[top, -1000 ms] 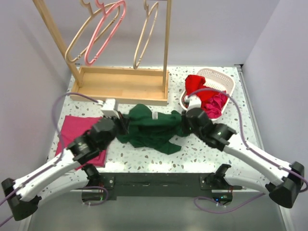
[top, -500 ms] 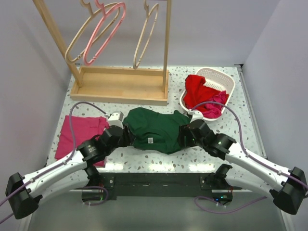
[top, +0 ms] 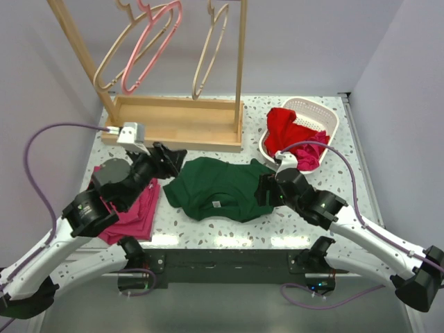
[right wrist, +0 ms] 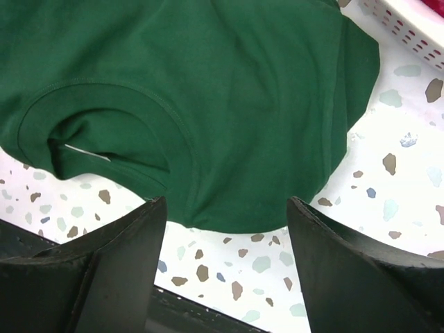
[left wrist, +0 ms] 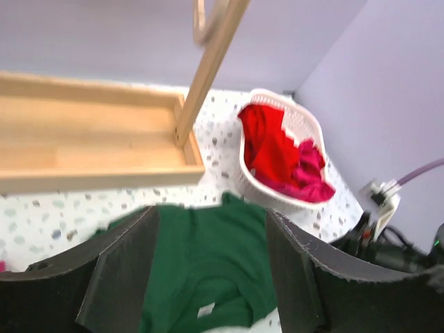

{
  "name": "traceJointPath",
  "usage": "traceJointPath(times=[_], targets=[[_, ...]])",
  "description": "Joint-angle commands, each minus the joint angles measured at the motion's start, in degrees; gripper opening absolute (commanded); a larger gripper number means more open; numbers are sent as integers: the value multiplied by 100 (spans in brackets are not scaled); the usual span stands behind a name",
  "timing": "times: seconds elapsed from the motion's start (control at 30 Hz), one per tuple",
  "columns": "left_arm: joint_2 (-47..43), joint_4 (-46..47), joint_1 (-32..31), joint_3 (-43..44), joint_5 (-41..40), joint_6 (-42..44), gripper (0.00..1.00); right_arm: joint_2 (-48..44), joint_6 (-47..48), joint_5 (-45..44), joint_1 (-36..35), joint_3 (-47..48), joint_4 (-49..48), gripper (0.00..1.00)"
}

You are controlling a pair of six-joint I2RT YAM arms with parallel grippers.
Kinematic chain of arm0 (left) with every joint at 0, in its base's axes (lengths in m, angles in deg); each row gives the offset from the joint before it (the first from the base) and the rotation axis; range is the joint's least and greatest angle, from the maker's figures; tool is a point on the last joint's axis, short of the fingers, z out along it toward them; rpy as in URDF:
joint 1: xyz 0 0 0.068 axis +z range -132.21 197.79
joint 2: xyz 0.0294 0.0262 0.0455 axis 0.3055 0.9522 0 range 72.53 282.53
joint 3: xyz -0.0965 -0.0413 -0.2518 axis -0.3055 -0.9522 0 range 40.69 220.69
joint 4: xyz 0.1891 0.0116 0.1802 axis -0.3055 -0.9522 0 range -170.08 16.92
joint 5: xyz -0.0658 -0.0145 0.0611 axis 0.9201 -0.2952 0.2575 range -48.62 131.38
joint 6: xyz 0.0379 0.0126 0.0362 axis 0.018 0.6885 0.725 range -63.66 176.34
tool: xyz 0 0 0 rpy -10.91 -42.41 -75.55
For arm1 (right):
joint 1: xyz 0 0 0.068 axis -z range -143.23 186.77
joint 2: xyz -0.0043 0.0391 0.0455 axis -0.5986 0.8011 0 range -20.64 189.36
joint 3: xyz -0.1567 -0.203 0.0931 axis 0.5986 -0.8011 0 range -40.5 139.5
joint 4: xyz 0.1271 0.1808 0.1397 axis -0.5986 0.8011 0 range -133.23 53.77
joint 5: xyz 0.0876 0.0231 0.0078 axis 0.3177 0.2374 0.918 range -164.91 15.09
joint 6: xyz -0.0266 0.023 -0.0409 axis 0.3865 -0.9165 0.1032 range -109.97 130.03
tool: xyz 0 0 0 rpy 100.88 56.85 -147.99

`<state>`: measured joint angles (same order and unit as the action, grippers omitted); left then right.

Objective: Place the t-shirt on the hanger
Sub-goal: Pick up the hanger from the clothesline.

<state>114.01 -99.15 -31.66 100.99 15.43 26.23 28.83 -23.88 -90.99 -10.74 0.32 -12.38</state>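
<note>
My left fingers [left wrist: 121,270] and right fingers [right wrist: 343,270] are spread wide, pinching nothing, one pair at each side of the dark green t-shirt [top: 218,189]. The shirt lies loosely flattened on the speckled tabletop [top: 229,232], well apart from the pale wood hanger [top: 198,87] hanging on the rack [top: 173,121]. It looks light, soft and limp, so I expect sagging and bunching. I would pinch both shoulders beside the ribbed neck [right wrist: 104,114], near the white label [right wrist: 87,152].
</note>
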Motion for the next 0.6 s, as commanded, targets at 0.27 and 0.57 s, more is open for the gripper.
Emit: traceJointPath(times=[0.27, 0.57], targets=[[2267, 752, 41, 3046, -929, 1885, 69, 194, -46, -107, 22, 761, 26, 79], [4175, -55, 76, 5597, -1147, 2817, 71, 168, -19, -10, 22, 787, 166, 80]])
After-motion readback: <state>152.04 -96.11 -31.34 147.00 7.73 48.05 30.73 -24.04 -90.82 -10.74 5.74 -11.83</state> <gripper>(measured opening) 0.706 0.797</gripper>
